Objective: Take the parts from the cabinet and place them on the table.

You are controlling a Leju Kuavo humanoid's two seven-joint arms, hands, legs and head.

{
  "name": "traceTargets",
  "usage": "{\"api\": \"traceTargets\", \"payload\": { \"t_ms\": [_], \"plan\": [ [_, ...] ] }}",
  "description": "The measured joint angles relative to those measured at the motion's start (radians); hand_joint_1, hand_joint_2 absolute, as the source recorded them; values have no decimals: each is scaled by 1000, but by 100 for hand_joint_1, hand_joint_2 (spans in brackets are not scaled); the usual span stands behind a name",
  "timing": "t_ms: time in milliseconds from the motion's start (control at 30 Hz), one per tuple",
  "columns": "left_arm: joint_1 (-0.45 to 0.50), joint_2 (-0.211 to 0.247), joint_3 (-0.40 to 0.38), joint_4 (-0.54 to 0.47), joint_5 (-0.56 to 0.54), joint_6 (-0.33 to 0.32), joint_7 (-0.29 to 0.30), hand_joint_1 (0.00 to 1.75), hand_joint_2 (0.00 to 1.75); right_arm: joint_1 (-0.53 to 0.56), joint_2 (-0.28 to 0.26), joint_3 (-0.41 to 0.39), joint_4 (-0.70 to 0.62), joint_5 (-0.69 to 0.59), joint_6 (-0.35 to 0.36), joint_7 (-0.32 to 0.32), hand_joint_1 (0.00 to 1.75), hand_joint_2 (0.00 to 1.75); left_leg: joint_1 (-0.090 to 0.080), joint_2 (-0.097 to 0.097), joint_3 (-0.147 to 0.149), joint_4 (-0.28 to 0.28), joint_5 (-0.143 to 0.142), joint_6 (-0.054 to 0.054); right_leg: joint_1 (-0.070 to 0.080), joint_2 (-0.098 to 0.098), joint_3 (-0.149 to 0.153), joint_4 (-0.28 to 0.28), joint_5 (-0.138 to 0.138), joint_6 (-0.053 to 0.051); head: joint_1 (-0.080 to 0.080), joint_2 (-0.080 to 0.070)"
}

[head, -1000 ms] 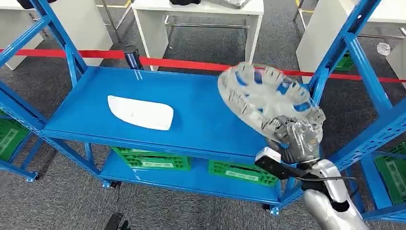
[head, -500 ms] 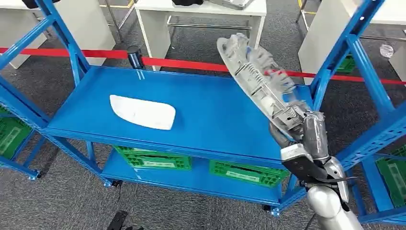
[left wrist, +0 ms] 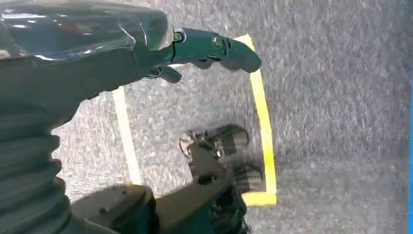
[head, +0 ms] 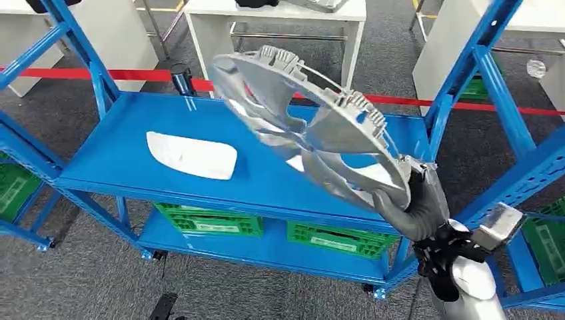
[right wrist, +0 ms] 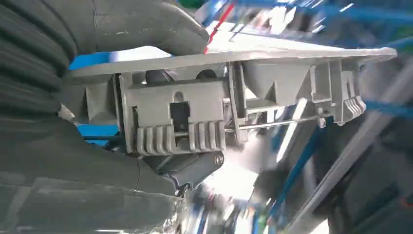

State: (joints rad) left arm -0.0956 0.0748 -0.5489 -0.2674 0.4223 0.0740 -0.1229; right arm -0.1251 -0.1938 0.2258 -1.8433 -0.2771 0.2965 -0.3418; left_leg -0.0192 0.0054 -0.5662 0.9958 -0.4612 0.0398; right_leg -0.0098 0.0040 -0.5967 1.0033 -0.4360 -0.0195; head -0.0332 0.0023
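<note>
Right hand (head: 414, 212) gripping silver wheel cover (head: 310, 130) by rim, lifted clear above blue shelf (head: 266, 167). White part (head: 192, 155) waits on shelf, left side. Left hand (left wrist: 195, 48) hangs empty, fingers loosely apart. Tip: keep cover clear of uprights, swing slow toward table (head: 280, 12).
</note>
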Motion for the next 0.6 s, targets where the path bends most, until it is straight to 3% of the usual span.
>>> {"api": "traceTargets", "payload": {
  "t_ms": [33, 67, 100, 133, 200, 233, 267, 300, 367, 400, 467, 533, 600],
  "plan": [
    [1, 2, 0, 0, 2, 0, 3, 0, 175, 0, 7, -1, 0, -30, 28, 9, 171, 175, -1, 0, 0, -1, 1, 1, 0, -1, 1, -2, 2, 3, -1, 0],
    [1, 2, 0, 0, 5, 0, 8, 0, 175, -1, 13, -3, -3, -62, 55, 21, 171, 175, 4, 0, 16, -26, 15, 5, 9, -1, 2, -8, 4, 9, 0, 0],
    [1, 1, 0, 0, 5, -3, 10, 0, 175, 0, 13, -6, -3, -90, 78, 31, 171, 175, 11, 3, 27, -43, 26, 2, 7, -2, -10, 12, -8, 8, 2, 0],
    [-1, 0, 0, 0, 7, -5, 11, 0, 175, -5, 15, -8, -3, -116, 100, 39, 171, 175, 12, 4, 28, -50, 33, 10, 6, -2, -33, 64, -38, 2, 4, 0],
    [0, -4, -1, 0, 11, -15, 20, 0, 175, -5, 21, -7, -3, -144, 126, 48, 171, 175, 12, 4, 25, -49, 33, 9, 0, -2, -102, 216, -101, 0, 4, 0],
    [1, -5, -1, 1, 20, -23, 23, 0, 175, -2, 26, -5, -3, -154, 136, 54, 171, 175, 12, 4, 23, -48, 33, 9, -2, -2, -138, 291, -125, 4, 3, 0],
    [1, -7, -1, 1, 26, -27, 26, 0, 175, -2, 28, -4, -2, -159, 144, 59, 171, 175, 12, 3, 20, -45, 33, 8, -5, -2, -149, 311, -126, 12, 4, 0],
    [3, -8, 0, 1, 33, -34, 27, 0, 175, -2, 28, -3, -2, -165, 149, 61, 171, 175, 12, 2, 19, -43, 32, 7, -9, -3, -133, 279, -109, 23, 4, 0],
    [4, -12, 2, 1, 49, -43, 27, 0, 175, -4, 28, -2, -2, -181, 165, 64, 171, 175, 14, -2, 19, -33, 26, -2, -17, -5, -40, 101, -39, 47, 4, 0],
    [5, -13, 6, 1, 55, -41, 26, 0, 175, -5, 28, -2, -2, -190, 171, 65, 171, 175, 14, -2, 16, -22, 20, -10, -19, -9, 10, 4, -14, 50, 5, 0],
    [6, -13, 12, 1, 61, -15, 20, 0, 175, -4, 31, 0, -4, -210, 184, 66, 171, 175, 7, -3, 4, -4, 11, -22, -12, -5, 7, 10, -17, 22, 2, 0],
    [9, -16, 16, 1, 69, 3, 10, 0, 175, -1, 32, 1, -4, -227, 196, 71, 171, 175, 10, -1, 1, -5, 13, -27, -8, -3, 3, 12, -17, 14, 2, 0],
    [11, -18, 26, 1, 82, 24, -2, 0, 175, 2, 32, 2, -4, -257, 215, 85, 171, 175, 14, -2, -10, 9, -1, -37, -19, -2, 6, 8, -13, 6, 2, 0]
  ]
}}
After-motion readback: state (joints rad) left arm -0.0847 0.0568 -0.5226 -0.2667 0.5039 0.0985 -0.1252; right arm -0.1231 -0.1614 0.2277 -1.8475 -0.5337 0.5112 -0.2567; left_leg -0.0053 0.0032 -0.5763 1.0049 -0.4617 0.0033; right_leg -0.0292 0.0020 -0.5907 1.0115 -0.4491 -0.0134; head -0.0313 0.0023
